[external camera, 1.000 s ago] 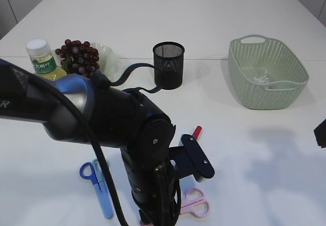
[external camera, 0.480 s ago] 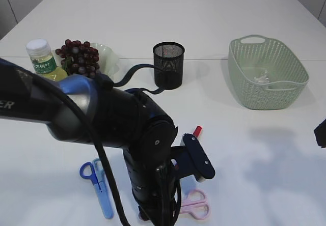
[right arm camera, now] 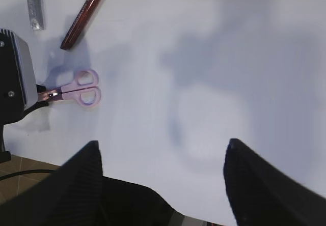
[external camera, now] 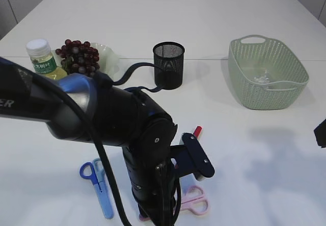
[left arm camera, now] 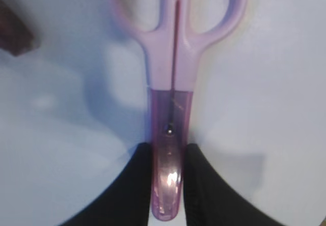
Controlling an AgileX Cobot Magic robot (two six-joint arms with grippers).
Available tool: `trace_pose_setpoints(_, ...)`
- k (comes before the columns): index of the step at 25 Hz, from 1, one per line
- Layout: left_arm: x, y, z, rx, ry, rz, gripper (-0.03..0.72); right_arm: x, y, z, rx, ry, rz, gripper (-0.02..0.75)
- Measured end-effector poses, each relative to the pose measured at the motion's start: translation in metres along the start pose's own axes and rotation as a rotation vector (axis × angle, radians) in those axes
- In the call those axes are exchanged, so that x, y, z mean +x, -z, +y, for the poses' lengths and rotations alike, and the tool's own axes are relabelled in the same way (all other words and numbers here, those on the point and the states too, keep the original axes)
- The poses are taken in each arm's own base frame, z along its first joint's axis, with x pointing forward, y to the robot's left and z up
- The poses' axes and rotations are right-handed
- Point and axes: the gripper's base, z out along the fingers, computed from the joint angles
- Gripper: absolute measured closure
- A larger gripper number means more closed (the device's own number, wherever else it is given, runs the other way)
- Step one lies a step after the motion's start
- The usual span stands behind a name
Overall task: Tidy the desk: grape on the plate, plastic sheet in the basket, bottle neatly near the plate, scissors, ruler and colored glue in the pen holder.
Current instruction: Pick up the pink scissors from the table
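The left hand (left arm camera: 168,185) is gripping the pink scissors (left arm camera: 173,88) low in the left wrist view, its two dark fingers (left arm camera: 133,182) pressing against either side of the sheathed blade, with the handle loops pointing to the top of the frame. The scissors are lying flat on the white worktop (left arm camera: 265,109), so the step in hand looks like the pick-up of the pink scissors for the pen holder. In the exterior view the left arm is filling the lower left, and only the pink loops (external camera: 196,204) are showing at the bottom centre.

The right hand (right arm camera: 163,160) is hanging above the worktop with its fingers wide apart and nothing between them.

A red glue pen (external camera: 196,132) is lying just above the left hand, blue scissors (external camera: 98,182) are lying at lower left, and a silvery strip (right arm camera: 33,4) in the upper left of the right wrist view may be the ruler. The black mesh pen holder (external camera: 168,64) is standing at upper centre. The grapes (external camera: 77,58) are sitting on the plate (external camera: 108,55) at upper left beside the bottle (external camera: 43,59), and the green basket (external camera: 267,71) at upper right is holding something pale.

The next move probably calls for a straight lift, a carry up the frame, and turning the blades downward over the holder's mouth.
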Motion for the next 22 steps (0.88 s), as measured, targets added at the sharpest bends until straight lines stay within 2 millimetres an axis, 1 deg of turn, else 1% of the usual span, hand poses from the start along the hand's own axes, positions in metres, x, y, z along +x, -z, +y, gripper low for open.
trace_pose_setpoints(10,-0.006,0.003,-0.004,0.058,0.091,0.007,0.575,0.0,0.0,0.0,-0.002,-0.001,0.0,0.163)
trace_pose_setpoints(17,-0.011,0.005,-0.003,0.064,0.137,0.018,0.577,0.0,0.0,0.0,-0.005,-0.003,0.0,0.163)
trace_pose_setpoints(22,-0.01,0.005,-0.003,0.061,0.161,0.027,0.577,0.0,0.0,0.0,-0.005,-0.001,0.0,0.163)
